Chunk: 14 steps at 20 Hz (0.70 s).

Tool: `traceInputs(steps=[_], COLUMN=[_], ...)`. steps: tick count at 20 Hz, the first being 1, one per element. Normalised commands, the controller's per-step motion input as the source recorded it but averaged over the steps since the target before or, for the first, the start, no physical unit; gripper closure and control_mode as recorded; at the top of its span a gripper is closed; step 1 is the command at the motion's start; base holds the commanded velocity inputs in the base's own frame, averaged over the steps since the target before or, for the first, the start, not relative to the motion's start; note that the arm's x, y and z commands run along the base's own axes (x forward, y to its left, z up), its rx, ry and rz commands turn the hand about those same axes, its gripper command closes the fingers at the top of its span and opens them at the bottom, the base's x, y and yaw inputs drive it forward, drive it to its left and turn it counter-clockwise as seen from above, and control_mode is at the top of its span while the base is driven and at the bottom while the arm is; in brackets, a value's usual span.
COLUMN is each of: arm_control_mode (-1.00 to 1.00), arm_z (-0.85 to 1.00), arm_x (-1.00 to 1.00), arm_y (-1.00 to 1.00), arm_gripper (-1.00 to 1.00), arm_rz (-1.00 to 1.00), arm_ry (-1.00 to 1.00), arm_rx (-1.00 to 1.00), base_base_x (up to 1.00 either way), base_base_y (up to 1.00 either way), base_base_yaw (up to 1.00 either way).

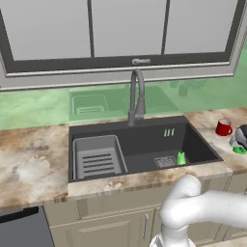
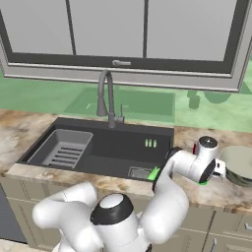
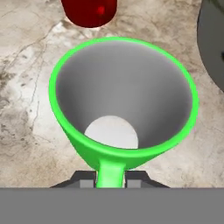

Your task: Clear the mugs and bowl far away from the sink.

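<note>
The bright green mug (image 3: 122, 109) stands upright on the counter right of the sink (image 1: 140, 144), seen from above with its pale inside. Its handle points toward me, and my gripper (image 3: 110, 178) is shut on that handle, one dark finger pressed on each side. In the left base view the gripper (image 1: 240, 137) hangs over the green mug (image 1: 239, 150). Just beyond it stands the red mug (image 3: 89, 11) (image 1: 223, 127). To the right of the hand sits the wide bowl (image 2: 239, 162), whose grey side shows at the hand view's edge (image 3: 214, 48).
The dark sink holds a slatted rack (image 1: 98, 157) on its left and a small green object (image 1: 181, 157) by the drain. The arched faucet (image 1: 136, 96) rises behind the basin. Marbled counter (image 1: 29, 159) stretches to the left, under a window.
</note>
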Motion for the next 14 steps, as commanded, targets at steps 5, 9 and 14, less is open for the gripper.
traceInputs(steps=[5,9,14], arm_control_mode=[-1.0,-1.0,-1.0], arm_z=[-0.93,-0.29,0.75], arm_x=[-0.19,-0.07,-0.19], arm_y=[0.5,0.35,0.25], arm_gripper=[1.0,1.0,1.0], arm_rz=[0.0,0.0,0.0], arm_ry=[0.0,-0.09,-0.25], arm_rx=[-0.01,-0.06,-0.12], base_base_x=[0.0,0.0,0.0], base_base_y=[0.0,0.0,0.0], base_base_yaw=[0.0,0.0,0.0])
